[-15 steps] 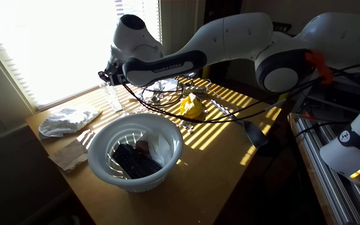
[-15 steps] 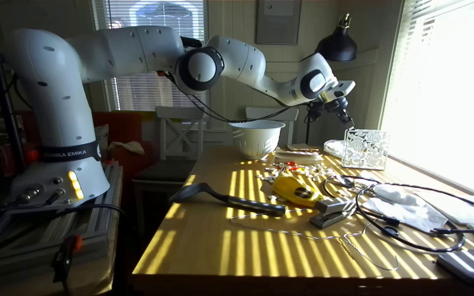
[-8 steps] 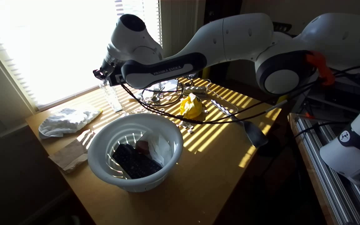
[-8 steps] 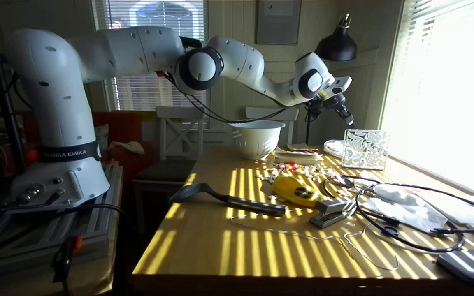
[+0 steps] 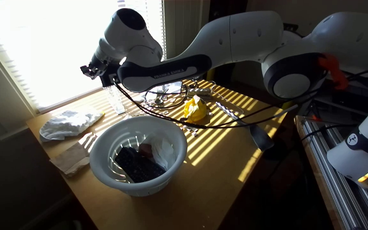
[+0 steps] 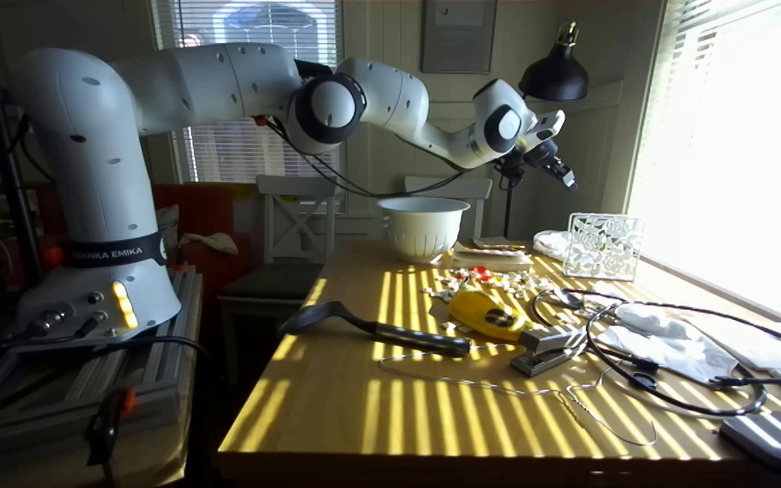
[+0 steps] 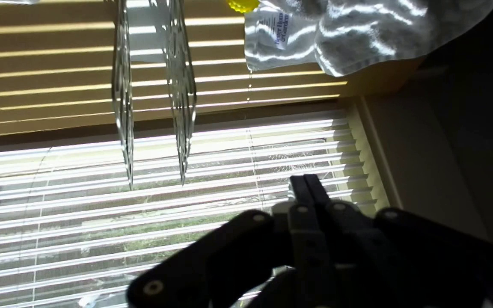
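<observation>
near the openwork holder hangs the closed gripper.

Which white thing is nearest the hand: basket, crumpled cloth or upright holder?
The flower-patterned holder, standing upright: its top is closest to the shut hand. The round basket and crumpled cloth are farther off.

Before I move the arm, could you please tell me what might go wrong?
If lowered, the shut gripper might knock over the upright floral napkin holder standing nearby, lower down. The drooping black cables, which appear close to the white colander in both exterior views, could snag on it.
</observation>
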Tool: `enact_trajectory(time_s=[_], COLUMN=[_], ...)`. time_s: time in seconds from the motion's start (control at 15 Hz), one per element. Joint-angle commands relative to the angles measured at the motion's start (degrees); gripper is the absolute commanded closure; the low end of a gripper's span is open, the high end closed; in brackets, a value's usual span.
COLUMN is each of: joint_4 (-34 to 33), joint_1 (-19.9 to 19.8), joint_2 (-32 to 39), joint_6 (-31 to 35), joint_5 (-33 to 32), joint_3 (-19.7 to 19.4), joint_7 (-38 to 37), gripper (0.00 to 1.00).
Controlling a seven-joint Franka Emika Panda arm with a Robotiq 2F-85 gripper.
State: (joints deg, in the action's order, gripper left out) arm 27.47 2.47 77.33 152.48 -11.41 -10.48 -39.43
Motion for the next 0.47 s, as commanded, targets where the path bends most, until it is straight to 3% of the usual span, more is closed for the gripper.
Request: enact_trajectory(time_s=[0.0, 0.07, 0.13, 0.27, 0.4], joint_4=[0.5, 0.6, 0.0, 0.0, 0.0], joint_1=[0.5, 0.4, 0.5, 0.6, 0.5], joint_2=[-1.6, -1.9, -0.7, -1.1, -1.1], joint_6=[-0.6, -0.8, 0.0, -0.1, -0.1], joint_5=[0.3, 0.5, 0.0, 0.0, 0.0], joint_3=[2.3, 3.1, 1.5, 2.2, 2.3], joint_7=[4.8, 6.3, 3.3, 4.6, 5.0], gripper=[0.67, 0.59, 0.78, 0.63, 0.59])
